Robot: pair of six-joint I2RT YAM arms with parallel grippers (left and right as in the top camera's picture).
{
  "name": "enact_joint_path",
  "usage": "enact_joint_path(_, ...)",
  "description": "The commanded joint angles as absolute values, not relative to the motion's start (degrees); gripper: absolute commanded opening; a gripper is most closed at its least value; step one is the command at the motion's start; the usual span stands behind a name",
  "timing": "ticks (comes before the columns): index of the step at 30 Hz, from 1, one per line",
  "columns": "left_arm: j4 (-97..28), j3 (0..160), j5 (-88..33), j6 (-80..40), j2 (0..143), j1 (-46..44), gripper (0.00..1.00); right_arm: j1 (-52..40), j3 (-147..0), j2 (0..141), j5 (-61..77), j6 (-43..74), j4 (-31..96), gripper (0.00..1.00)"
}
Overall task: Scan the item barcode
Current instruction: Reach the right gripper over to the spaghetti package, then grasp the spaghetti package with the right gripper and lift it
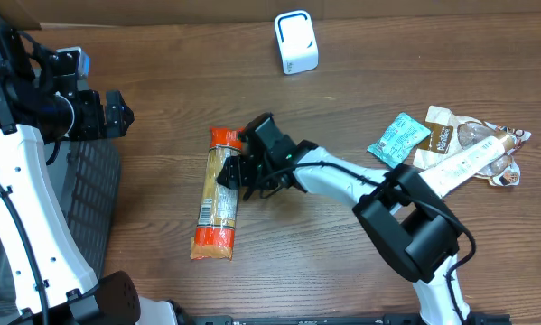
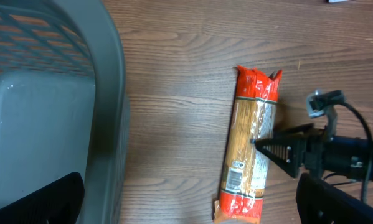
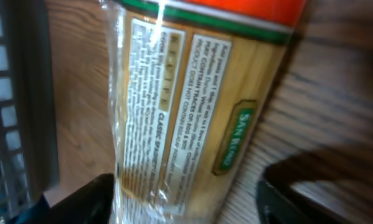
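Note:
The item is a long spaghetti packet (image 1: 218, 203) with orange ends, lying flat on the wooden table. Its barcode (image 2: 236, 176) faces up near the lower end in the left wrist view. My right gripper (image 1: 237, 171) reaches over the packet's upper half. In the right wrist view its jaws (image 3: 186, 205) straddle the packet (image 3: 192, 106): one finger (image 3: 80, 202) is against the plastic and a gap remains at the other (image 3: 323, 193). My left gripper (image 2: 189, 208) is open and empty, high over the basket's edge and the table. A white scanner (image 1: 295, 42) stands at the back.
A grey mesh basket (image 1: 89, 208) fills the left side, and its rim (image 2: 108, 93) is close to the packet. Several other food packets (image 1: 451, 149) lie in a heap at the right, just beyond the right arm.

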State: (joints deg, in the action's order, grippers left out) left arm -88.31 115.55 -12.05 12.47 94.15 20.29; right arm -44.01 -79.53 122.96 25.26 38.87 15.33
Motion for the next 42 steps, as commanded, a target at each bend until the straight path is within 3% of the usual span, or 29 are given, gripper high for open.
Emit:
enact_joint_path(1,-88.2,115.6,-13.0,13.7,94.4,20.2,1.00,-46.0,-79.9,126.8,21.9,42.0,13.6,0.64)
enact_joint_path(7,-88.2,115.6,-13.0,13.7,94.4,20.2,0.99,-46.6,-79.9,128.8,22.1,42.5,14.0,0.34)
enact_joint_path(13,-88.2,115.6,-13.0,13.7,94.4,20.2,1.00,-46.3,-79.9,128.7,24.4,41.6,14.2,0.22)
enact_joint_path(19,-88.2,115.6,-13.0,13.7,94.4,20.2,1.00,-44.8,-81.1,126.6,25.8,36.8,16.1,0.19)
enact_joint_path(24,-88.2,115.6,-13.0,13.7,94.4,20.2,1.00,-41.9,-84.8,120.2,23.4,26.2,28.0,0.12)
enact_joint_path(28,-88.2,115.6,-13.0,13.7,94.4,20.2,0.99,-40.7,-89.6,113.3,11.0,17.8,43.9,0.04)
enact_joint_path(34,-88.2,115.6,-13.0,13.7,94.4,20.2,1.00,-41.7,-97.6,109.6,-13.7,16.4,67.7,0.04)
enact_joint_path(42,-88.2,115.6,-13.0,13.7,94.4,20.2,1.00,-43.8,-97.6,114.1,-17.6,16.4,74.1,0.06)
